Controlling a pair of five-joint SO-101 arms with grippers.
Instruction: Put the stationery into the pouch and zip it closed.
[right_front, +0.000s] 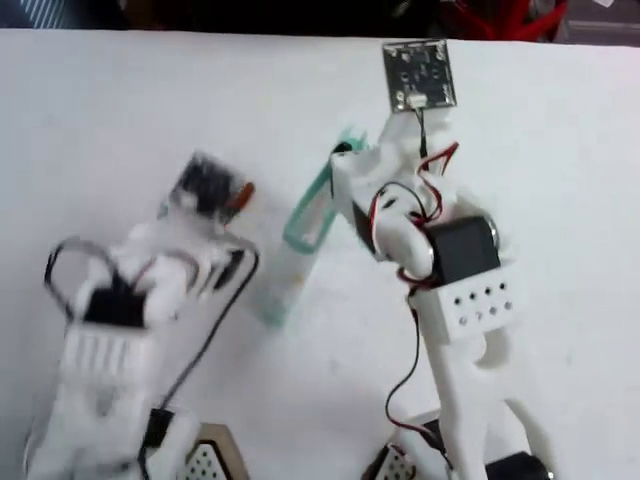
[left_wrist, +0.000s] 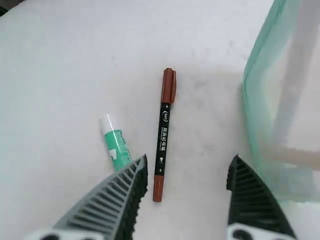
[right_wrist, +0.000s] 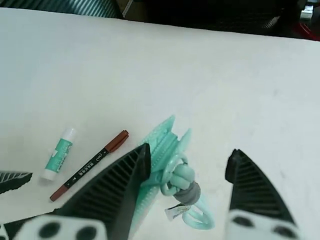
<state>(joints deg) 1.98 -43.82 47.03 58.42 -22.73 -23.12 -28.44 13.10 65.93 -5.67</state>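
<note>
Beside pouch (left_wrist: 272, 105) edge | pen (left_wrist: 164, 135) apart | left end effector (left_wrist: 188, 160) spread, perhaps above

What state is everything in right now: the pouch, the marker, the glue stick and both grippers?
Pouch: looks unzipped, mouth open, lying on the table.
Marker: capped, flat on the table, outside the pouch.
Glue stick: capped, flat beside the marker, not touching it, outside the pouch.
Left gripper: open, empty, above the marker.
Right gripper: open, empty, above the pouch's zipper pull.
</note>
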